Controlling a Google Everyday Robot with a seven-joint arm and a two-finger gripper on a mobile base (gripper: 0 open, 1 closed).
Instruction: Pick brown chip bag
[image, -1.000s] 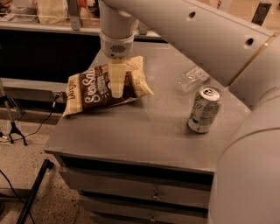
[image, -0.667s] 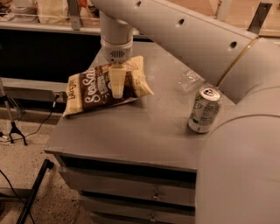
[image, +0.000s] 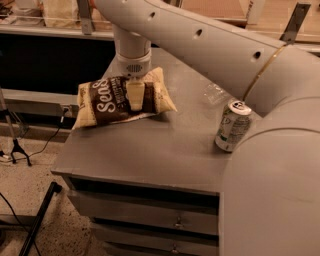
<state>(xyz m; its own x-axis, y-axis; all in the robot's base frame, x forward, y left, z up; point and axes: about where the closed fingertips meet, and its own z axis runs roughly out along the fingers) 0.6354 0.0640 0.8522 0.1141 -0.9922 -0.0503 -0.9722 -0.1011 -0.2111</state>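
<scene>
The brown chip bag (image: 107, 102), dark brown with cream-yellow ends and white "Sea Salt" lettering, lies on its side at the back left of the grey cabinet top (image: 150, 150). My gripper (image: 135, 102) comes straight down from the arm onto the bag's middle. One cream finger (image: 135, 94) shows across the bag's front face; the other is hidden behind the bag. The jaws are closing on the bag. The bag sits nearly level, and its left end reaches the cabinet's left edge.
A silver-green soda can (image: 232, 125) stands at the right of the cabinet top, close to my arm. A crumpled clear plastic piece (image: 215, 92) lies behind it. Drawers (image: 145, 220) are below. A tripod leg (image: 37, 220) and cables are on the floor at the left.
The fingers have partly closed on the bag. The bag has turned from tilted to nearly level.
</scene>
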